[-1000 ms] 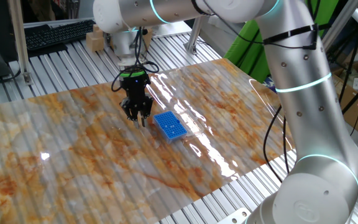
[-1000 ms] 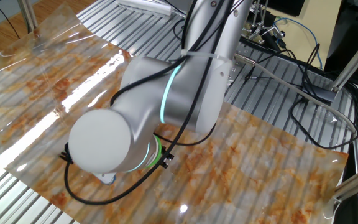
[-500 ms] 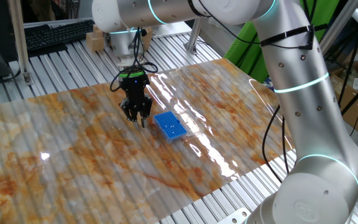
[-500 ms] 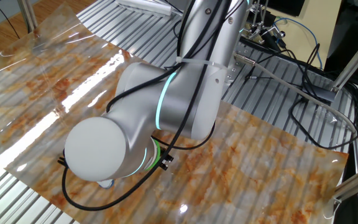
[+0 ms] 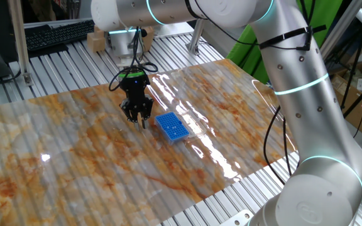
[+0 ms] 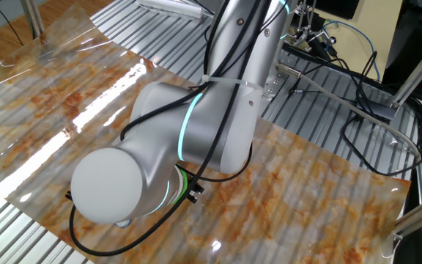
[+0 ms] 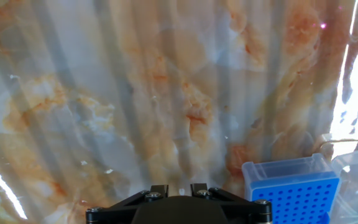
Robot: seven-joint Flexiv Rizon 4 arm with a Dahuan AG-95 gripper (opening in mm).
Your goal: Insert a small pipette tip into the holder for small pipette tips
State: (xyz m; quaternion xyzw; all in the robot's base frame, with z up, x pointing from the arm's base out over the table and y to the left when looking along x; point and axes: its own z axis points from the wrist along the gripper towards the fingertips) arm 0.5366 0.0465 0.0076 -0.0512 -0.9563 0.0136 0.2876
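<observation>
1. Judging progress, the insertion looks not yet done: the blue holder for small pipette tips (image 5: pixel 172 127) sits on the marbled sheet (image 5: pixel 74 157), though its grid of holes shows a few pale specks that may be tips.
2. The gripper (image 5: pixel 138 117) hangs just beside the holder, on the side toward the keyboard (image 5: pixel 58 32), pointing steeply down, its tips low over the sheet.
3. Its fingers stand close together, but whether they pinch a tip cannot be told; a thin pale sliver may show below them in the one fixed view, too small to be sure.
4. In the hand view the holder (image 7: pixel 291 186) lies at the lower right corner, so the hand is not over it.
5. What seems left: shift across onto the holder, line up with a hole, press down, let go.
6. Room around the holder is generous; the sheet is bare on the near side.
7. A clear, glossy thing (image 7: pixel 353 165) lies just beside the holder, away from the gripper.
8. In the other fixed view the arm (image 6: pixel 174 147) hides most of both holder and gripper.
</observation>
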